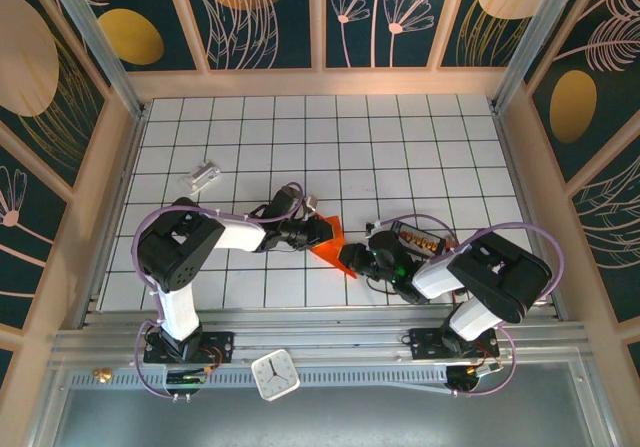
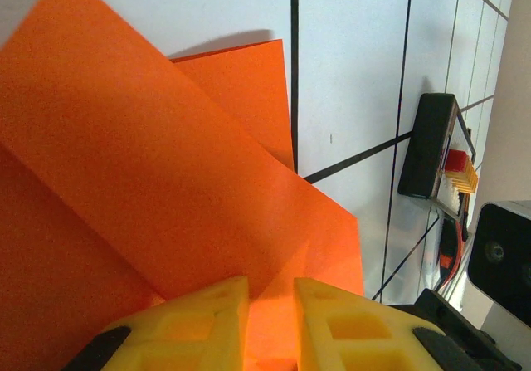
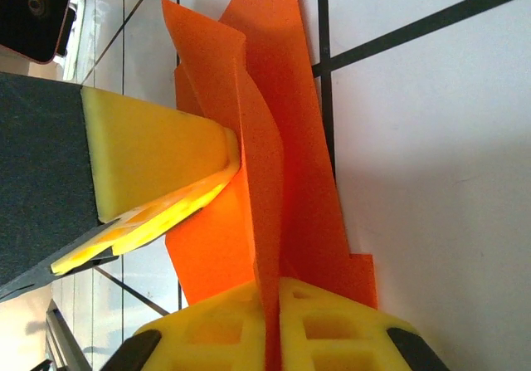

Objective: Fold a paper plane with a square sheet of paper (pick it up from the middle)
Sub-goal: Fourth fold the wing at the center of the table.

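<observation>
Near the front of the table point(image 1: 400, 147), a partly folded orange paper point(image 1: 330, 243) is pinched by the right gripper point(image 3: 272, 329), its jaws pressed onto a standing crease. Just beyond, the paper's other side is clamped narrowly by the left gripper point(image 2: 270, 321). Farther back, a silvery block point(image 1: 203, 175) is seen.

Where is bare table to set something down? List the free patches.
Free: the far rows of the white gridded table, beyond and right of the small silvery-white block. Crowded: near centre, around the folded bright orange paper and the small black tray.
</observation>
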`<action>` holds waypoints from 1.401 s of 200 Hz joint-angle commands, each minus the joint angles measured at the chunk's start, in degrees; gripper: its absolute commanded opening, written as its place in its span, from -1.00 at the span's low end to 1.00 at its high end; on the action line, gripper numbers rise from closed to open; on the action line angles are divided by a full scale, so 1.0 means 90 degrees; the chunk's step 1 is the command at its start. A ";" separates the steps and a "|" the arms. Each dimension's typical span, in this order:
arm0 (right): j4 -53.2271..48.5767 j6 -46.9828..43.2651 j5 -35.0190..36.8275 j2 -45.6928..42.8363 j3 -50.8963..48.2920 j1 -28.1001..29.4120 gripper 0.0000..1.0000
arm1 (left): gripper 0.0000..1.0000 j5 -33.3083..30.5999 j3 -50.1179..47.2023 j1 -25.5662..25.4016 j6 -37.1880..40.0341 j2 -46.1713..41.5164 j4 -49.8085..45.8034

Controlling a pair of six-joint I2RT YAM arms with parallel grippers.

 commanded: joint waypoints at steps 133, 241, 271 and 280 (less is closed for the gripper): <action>-0.0687 -0.0240 -0.0039 0.0190 0.0119 0.0054 -0.95 | -0.48 0.0387 0.0130 -0.0294 -0.0216 -0.0077 0.0641; -0.0758 -0.0241 -0.0030 0.0186 0.0129 0.0053 -0.91 | -0.49 -0.0018 0.0221 -0.0279 0.0091 0.0326 -0.0029; -0.0769 -0.0241 -0.0029 0.0164 0.0116 0.0063 -0.88 | -0.50 -0.0132 0.0079 -0.0244 0.0105 0.0347 -0.0072; -0.0777 -0.0249 -0.0030 0.0161 0.0115 0.0061 -0.87 | -0.50 -0.0179 0.0024 -0.0222 0.0117 0.0330 -0.0073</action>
